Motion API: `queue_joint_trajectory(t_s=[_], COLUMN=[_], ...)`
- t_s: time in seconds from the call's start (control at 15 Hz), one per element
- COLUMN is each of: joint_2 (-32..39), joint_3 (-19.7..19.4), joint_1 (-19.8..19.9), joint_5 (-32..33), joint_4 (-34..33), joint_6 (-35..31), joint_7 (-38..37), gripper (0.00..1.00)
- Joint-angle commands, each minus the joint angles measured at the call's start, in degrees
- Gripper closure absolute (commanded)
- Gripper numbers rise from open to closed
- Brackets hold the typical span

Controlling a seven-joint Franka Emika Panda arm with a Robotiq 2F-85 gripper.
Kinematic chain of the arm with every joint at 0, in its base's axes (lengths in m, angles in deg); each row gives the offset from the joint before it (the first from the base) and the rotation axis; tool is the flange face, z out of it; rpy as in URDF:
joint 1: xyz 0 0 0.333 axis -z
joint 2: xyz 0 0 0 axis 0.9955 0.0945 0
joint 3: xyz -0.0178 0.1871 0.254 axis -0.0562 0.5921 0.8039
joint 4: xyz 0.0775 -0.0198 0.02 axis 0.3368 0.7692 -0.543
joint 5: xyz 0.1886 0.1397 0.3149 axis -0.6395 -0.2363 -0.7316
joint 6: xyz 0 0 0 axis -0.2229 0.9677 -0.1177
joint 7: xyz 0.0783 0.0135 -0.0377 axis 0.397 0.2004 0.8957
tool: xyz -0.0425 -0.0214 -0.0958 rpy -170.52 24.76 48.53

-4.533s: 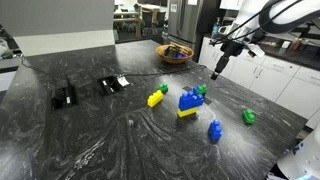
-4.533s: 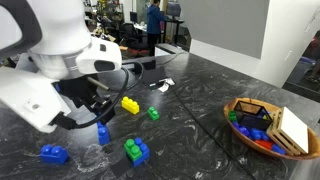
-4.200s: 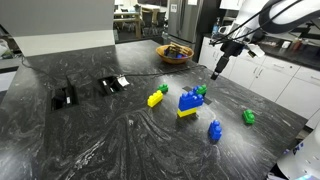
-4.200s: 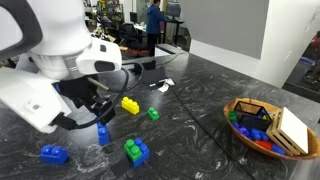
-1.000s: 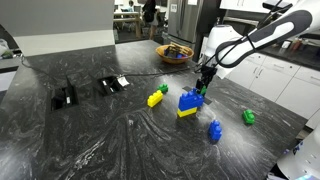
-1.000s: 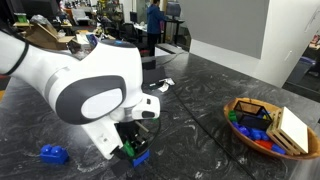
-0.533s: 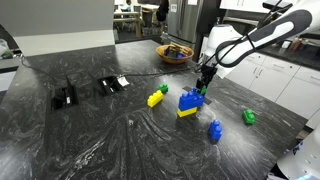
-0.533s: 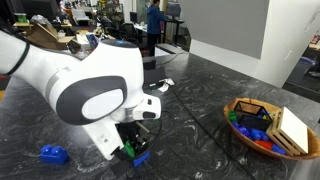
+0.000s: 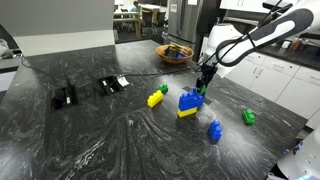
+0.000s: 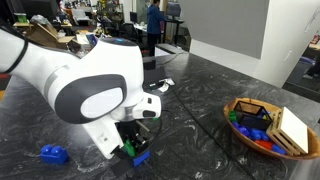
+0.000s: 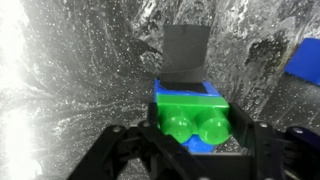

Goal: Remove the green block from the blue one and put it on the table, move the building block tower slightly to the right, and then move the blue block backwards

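The green block sits on top of the blue block of the building block tower, which rests on the dark veined table. My gripper is lowered over the tower. In the wrist view its fingers press both sides of the green block, with the blue block under it. In an exterior view the arm hides most of the tower; the green block and the blue block peek out below the gripper.
A loose blue block, a small green piece and a yellow block with a green piece lie around the tower. A bowl stands behind. Two black objects lie far off. A basket of blocks stands near a table edge.
None in the last second. Since 4.5 s ago the gripper came down from above and behind onto the green block on the tower.
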Motion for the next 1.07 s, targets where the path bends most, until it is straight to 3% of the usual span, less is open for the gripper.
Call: queue_joint_trajectory(t_s=[0.0, 0.67, 1.0], joint_2=[-1.45, -7.94, -10.32], joint_3=[0.82, 1.09, 0.25], joint_1=[0.14, -0.04, 2.54], joint_5=[-2.04, -3.23, -1.14], joint_4=[-0.4, 0.0, 2.37], joint_6=[-0.47, 0.62, -0.39], joint_7=[2.42, 1.91, -5.47], gripper=[0.55, 0.55, 0.55])
